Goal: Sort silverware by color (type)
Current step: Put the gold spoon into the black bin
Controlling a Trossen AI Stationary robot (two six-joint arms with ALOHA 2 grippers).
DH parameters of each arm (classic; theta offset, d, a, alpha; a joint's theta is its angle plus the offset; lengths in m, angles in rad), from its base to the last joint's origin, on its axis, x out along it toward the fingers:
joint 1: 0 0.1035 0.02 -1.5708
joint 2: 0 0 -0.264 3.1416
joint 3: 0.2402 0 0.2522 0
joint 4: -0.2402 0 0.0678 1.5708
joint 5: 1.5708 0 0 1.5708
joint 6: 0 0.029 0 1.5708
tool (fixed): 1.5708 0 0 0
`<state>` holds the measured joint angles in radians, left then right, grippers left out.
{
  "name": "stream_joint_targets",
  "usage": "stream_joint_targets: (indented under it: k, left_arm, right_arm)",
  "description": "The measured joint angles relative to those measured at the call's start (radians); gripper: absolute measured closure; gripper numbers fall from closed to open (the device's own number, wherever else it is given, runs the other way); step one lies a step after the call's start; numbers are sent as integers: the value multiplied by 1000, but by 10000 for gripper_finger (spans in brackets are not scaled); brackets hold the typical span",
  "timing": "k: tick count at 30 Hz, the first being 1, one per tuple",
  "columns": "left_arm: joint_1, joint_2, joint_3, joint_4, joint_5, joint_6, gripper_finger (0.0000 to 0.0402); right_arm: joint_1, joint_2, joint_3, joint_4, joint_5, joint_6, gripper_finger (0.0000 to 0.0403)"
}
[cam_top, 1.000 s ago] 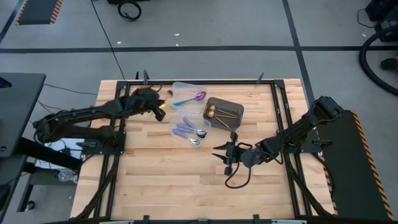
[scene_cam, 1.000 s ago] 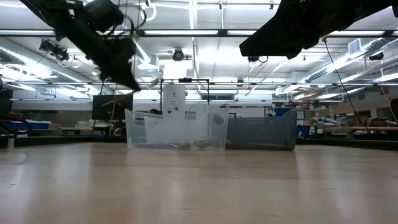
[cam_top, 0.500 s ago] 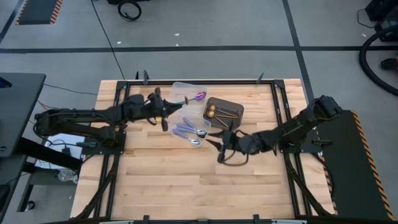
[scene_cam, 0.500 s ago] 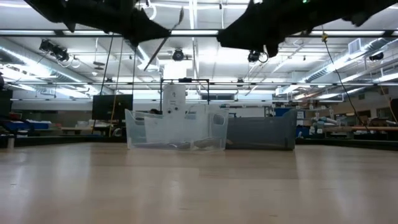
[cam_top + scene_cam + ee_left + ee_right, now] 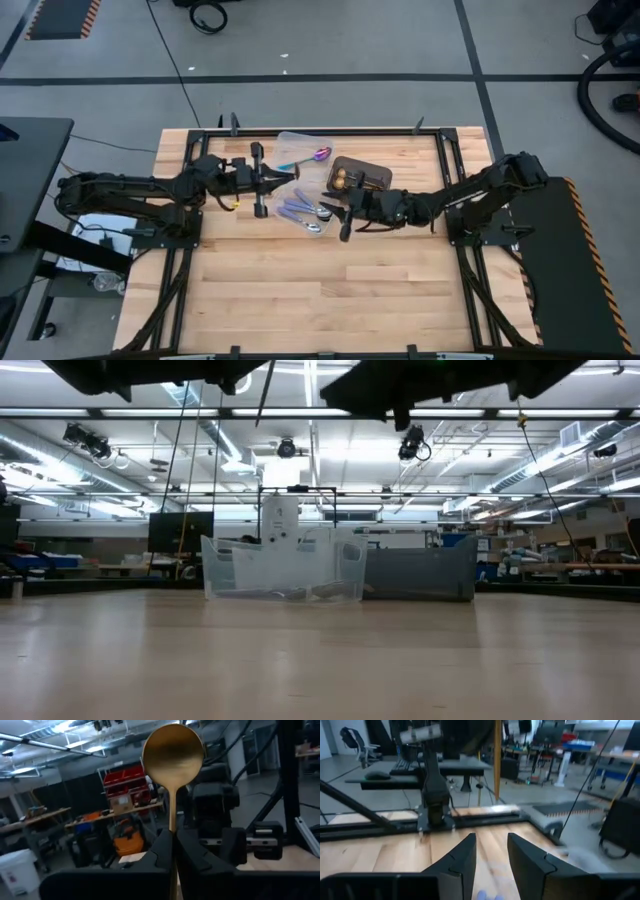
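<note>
Gold spoon (image 5: 173, 755): handle runs down between left gripper's fingers (image 5: 159, 851), lower end hidden. Low view: both arms cut off by top edge. Spoons in clear tubs (image 5: 283, 568) near tabletop's far edge too blurred to tell apart.

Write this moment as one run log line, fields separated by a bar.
left gripper: shut on gold spoon, above the table | right gripper: open, empty, near dark bin | gold spoon: not yet in bin
</note>
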<state>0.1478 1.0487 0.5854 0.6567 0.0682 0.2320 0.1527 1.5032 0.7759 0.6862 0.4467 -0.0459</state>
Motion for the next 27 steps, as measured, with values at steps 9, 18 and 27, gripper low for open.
stream_joint_targets:
  k: [9,18,27]
  left_arm:
    - [-2,155,1,234,49,-11,386]
    - [-2,293,1,506,96,-63,386]
    - [-2,438,36,716,144,-93,386]
  right_arm:
    - [-26,0,104,-82,-3,-86,282]
    - [-26,0,106,-78,-4,-117,251]
    - [-43,0,106,-42,-60,-155,211]
